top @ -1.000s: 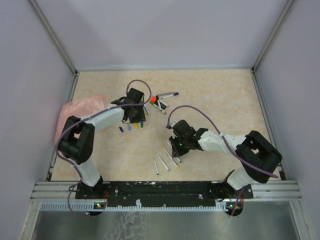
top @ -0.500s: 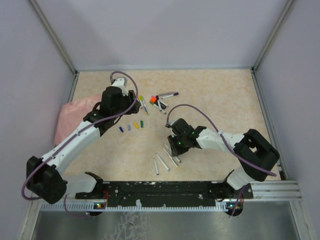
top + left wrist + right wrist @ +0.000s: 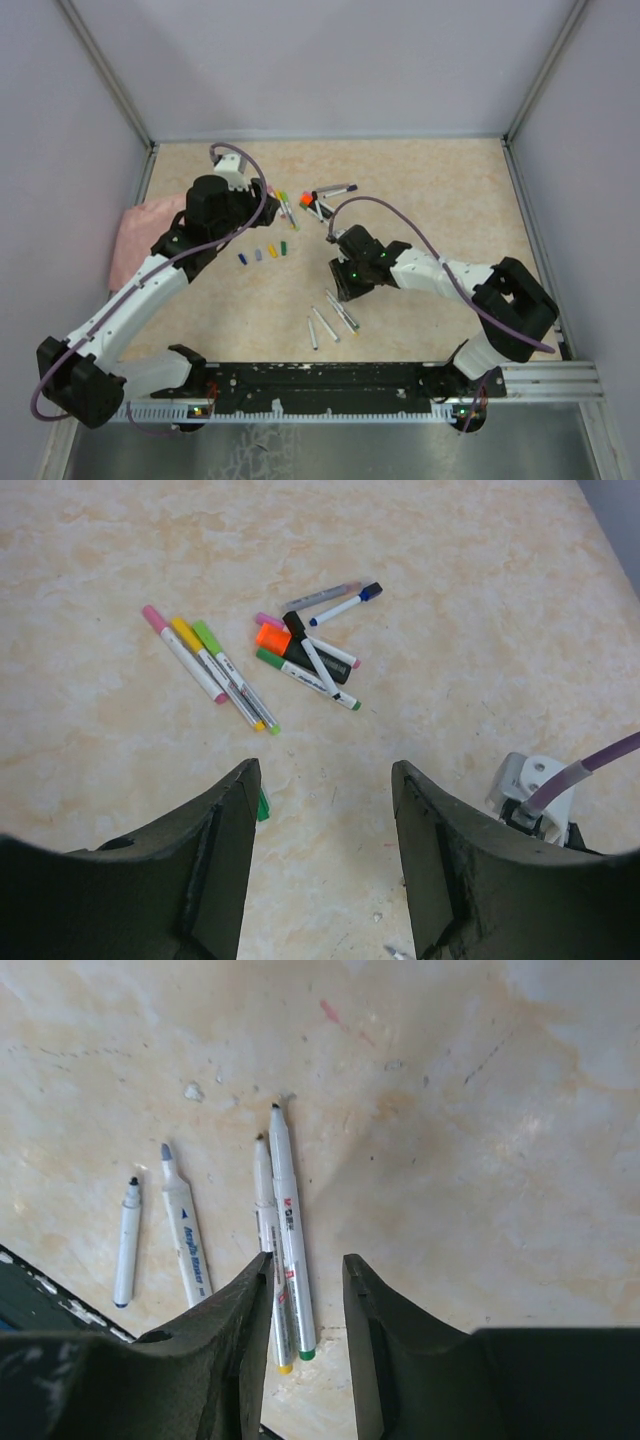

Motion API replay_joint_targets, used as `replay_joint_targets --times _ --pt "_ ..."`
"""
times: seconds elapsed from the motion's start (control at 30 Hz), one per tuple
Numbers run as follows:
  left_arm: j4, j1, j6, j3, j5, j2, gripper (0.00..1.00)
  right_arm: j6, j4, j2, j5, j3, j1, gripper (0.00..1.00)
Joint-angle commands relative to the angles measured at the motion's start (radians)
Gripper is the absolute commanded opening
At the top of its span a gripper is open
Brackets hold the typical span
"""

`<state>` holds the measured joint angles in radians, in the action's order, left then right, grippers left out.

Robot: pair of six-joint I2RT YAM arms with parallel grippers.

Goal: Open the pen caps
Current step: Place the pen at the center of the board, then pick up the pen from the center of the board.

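My left arm [image 3: 130,300] stretches long from its base, elbow out at the near left, forearm running up and rightward to the wrist. My left gripper [image 3: 325,780] tilts down and forward, jaws spread wide with nothing between them. My right arm [image 3: 440,272] folds at the right side and lies low, stretched leftward toward the middle. My right gripper [image 3: 305,1270] faces downward, its fingers [image 3: 250,1340] close together with only a narrow gap. They seem to grip nothing, though from above my wrist hides the tips. My two grippers are well apart.
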<state>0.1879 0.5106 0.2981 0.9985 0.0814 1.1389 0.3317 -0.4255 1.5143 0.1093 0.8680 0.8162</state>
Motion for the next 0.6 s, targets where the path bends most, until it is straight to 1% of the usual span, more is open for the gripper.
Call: replay_joint_targets --times 0.0,0.17,0.3,0.37,0.47,0.5,0.57 --pt "-0.013 0.001 -0.044 -0.018 -0.011 -0.038 0.61 -0.037 0.009 -0.035 -0.037 0.102 0.008 0.34" --pt "-0.014 0.001 -0.055 -0.036 0.038 -0.043 0.63 -0.072 0.095 -0.032 -0.026 0.168 -0.005 0.36" --pt "0.001 -0.004 -0.057 -0.049 0.064 -0.052 0.67 -0.064 0.217 -0.018 0.034 0.223 -0.071 0.36" --pt "0.004 -0.008 -0.055 -0.06 0.077 -0.063 0.71 -0.05 0.276 -0.012 0.06 0.251 -0.107 0.36" --pt "-0.003 -0.018 -0.038 -0.084 0.091 -0.078 0.81 -0.048 0.335 -0.012 0.048 0.299 -0.136 0.37" --pt "-0.004 -0.024 -0.03 -0.089 0.084 -0.077 0.83 -0.057 0.346 -0.015 0.036 0.314 -0.136 0.37" --pt "-0.001 -0.047 -0.024 -0.085 0.043 -0.073 0.84 -0.076 0.371 -0.028 0.03 0.333 -0.137 0.37"
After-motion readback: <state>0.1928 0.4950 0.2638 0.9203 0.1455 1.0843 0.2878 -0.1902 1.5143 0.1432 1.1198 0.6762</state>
